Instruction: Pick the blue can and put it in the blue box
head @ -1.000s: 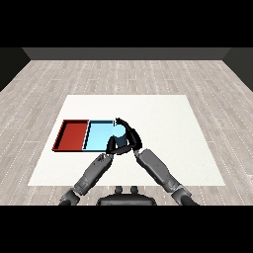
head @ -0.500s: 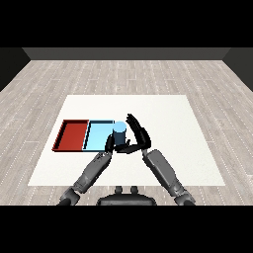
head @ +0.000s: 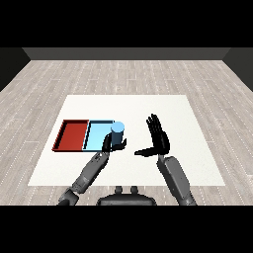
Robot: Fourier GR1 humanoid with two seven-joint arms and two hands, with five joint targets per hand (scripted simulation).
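- Left hand [head: 109, 144] is yours to watch: its fingers curl around the blue can [head: 117, 134], which stands upright at the right edge of the blue box [head: 97, 135].
- Your right hand [head: 158, 140] is spread wide and holds nothing, well apart to the can's right.
- From the can, the tray floor lies leftward, so judge the placing as a short move that way.
- Beside it on the counter [head: 197, 163] lies the red tray [head: 73, 134].

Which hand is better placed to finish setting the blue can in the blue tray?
The left hand: it sits right beside the blue can at the light blue tray, while the right hand is open and apart.
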